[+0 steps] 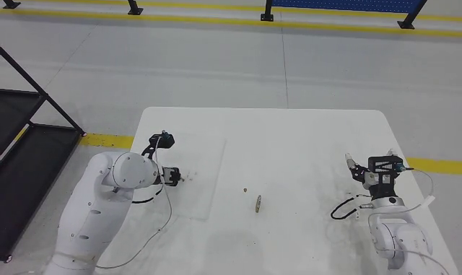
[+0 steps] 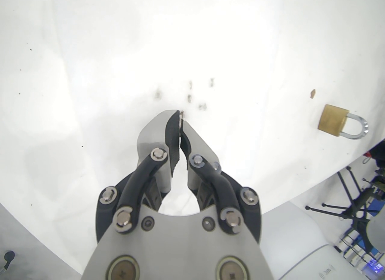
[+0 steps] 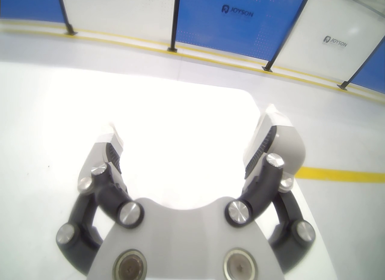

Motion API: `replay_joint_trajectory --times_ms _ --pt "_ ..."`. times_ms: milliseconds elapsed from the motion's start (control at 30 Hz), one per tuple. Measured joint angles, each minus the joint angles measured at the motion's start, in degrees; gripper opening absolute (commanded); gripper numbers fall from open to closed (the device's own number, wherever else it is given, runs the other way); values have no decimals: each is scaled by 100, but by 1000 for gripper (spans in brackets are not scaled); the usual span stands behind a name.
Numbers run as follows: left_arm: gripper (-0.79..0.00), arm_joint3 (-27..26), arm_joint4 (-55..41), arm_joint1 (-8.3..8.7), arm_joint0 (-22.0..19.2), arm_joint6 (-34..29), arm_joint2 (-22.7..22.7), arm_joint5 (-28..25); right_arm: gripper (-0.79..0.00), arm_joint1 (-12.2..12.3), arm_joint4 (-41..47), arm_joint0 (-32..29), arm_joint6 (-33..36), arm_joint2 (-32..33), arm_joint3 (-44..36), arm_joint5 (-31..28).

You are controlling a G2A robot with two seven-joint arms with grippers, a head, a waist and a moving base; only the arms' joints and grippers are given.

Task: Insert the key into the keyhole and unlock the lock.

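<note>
A brass padlock point(image 2: 333, 119) with a silver shackle lies flat on the white table point(image 2: 210, 22), off to one side of my left gripper point(image 2: 180, 118). That gripper is shut, low over the table, and a thin brownish sliver that looks like the key point(image 2: 181, 114) pokes out between its pads. In the top view the padlock point(image 1: 258, 203) lies near the table's middle, to the right of the left gripper point(image 1: 175, 176). My right gripper point(image 3: 192, 124) hangs open with nothing in it, over the table's right side point(image 1: 372, 161).
A small brown speck point(image 2: 312, 93) lies near the padlock, and dark smudges point(image 2: 190, 97) mark the table just ahead of the left fingertips. A black cable point(image 1: 343, 208) loops by the right arm. A black rack point(image 1: 29, 138) stands left of the table.
</note>
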Motion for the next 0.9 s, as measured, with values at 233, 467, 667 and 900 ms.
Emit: replay_joint_trajectory --times_ms 233,467,667,900 --pt "-785 -645 519 53 204 131 -14 -89 0 0 0 0 0 0 0 0" --pt "-785 -1172 -473 22 534 863 -610 226 0 0 0 0 0 0 0 0" --pt "-785 -1126 -2584 -33 1060 1231 -1545 239 0 0 0 0 0 0 0 0" --pt "-785 -521 -5021 -95 1598 1355 -2399 -91 0 0 0 0 0 0 0 0"
